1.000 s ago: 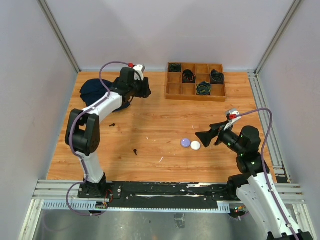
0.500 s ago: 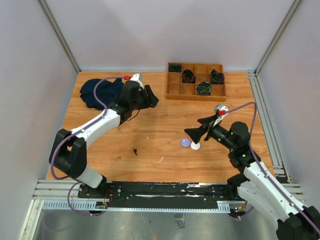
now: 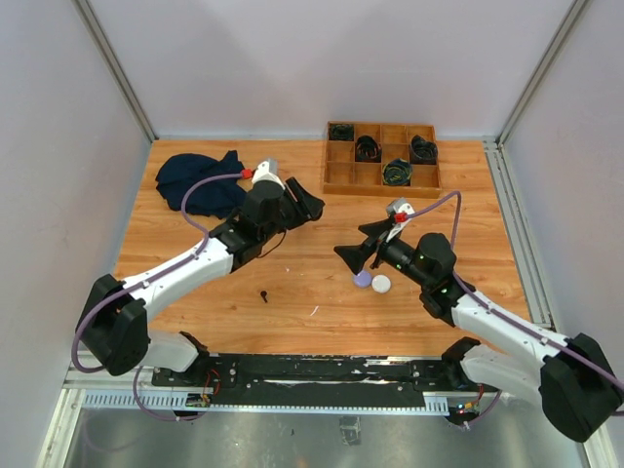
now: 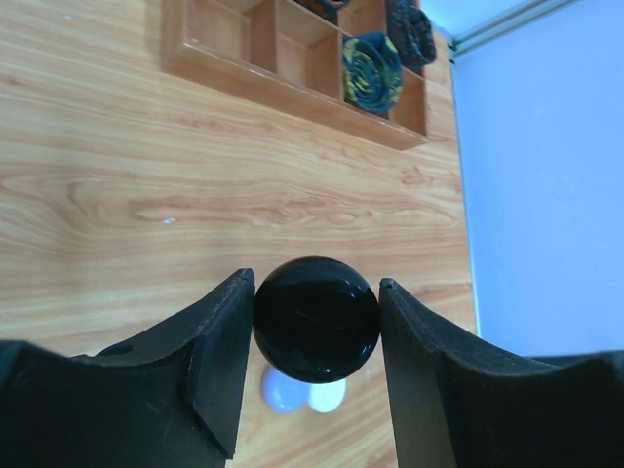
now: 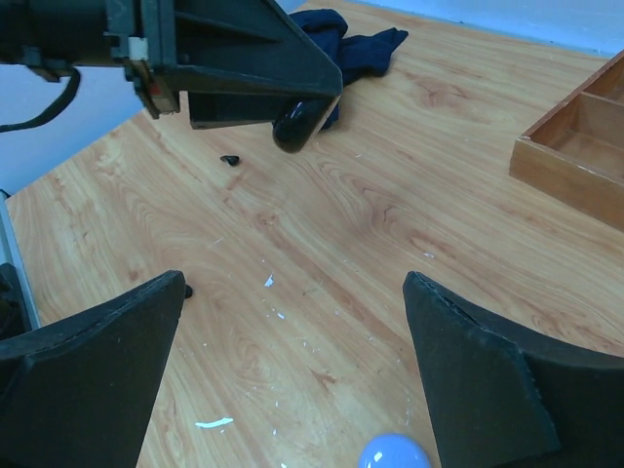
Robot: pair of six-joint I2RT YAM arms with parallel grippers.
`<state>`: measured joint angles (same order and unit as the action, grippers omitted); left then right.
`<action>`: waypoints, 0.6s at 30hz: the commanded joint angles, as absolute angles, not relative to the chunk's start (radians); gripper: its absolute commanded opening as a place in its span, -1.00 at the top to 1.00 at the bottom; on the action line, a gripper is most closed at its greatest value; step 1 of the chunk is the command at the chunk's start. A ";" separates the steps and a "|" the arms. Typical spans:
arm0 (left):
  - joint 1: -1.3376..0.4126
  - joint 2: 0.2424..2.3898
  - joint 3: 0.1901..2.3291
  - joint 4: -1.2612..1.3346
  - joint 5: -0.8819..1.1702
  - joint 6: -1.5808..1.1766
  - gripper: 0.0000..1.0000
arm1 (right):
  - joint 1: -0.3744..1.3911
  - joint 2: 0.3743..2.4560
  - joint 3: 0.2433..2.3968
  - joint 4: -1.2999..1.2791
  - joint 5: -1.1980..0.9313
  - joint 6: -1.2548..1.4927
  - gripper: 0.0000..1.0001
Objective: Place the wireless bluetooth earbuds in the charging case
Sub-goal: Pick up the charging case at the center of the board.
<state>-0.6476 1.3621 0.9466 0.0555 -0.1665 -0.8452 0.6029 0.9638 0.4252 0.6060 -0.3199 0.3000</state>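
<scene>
— Both busy, then?
— Only one. Well above the table (image 3: pixel 322 327), short of the compartment tray (image 3: pixel 336 187) at the far edge and the dark cloth (image 3: pixel 200 180) in the far left corner, my left end effector (image 3: pixel 304 207) is half closed on a round black case (image 4: pixel 316 319). My right end effector (image 3: pixel 353 244) gapes wide, empty, over the purple case (image 3: pixel 362 279) and white case (image 3: pixel 381 284).
— And the earbuds?
— One black earbud (image 3: pixel 264 294) lies loose toward the near edge. It's tiny, so I'd judge an off-centre pinch could flick it away, and that smooth case might slip.
</scene>
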 commanded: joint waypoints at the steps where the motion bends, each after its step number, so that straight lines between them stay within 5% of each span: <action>1: -0.719 1.318 0.928 0.125 -0.292 -0.931 0.14 | 0.659 1.043 0.455 0.797 -0.232 0.256 -0.88; 18: -0.829 1.315 0.874 0.205 -0.394 -1.028 0.10 | 0.712 1.285 0.527 1.023 -0.105 0.255 -0.54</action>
<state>-0.8158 1.3285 0.8955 0.1532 -0.3447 -0.9974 0.6945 1.2709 0.4854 0.9291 -0.1471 0.2615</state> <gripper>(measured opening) 0.550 0.783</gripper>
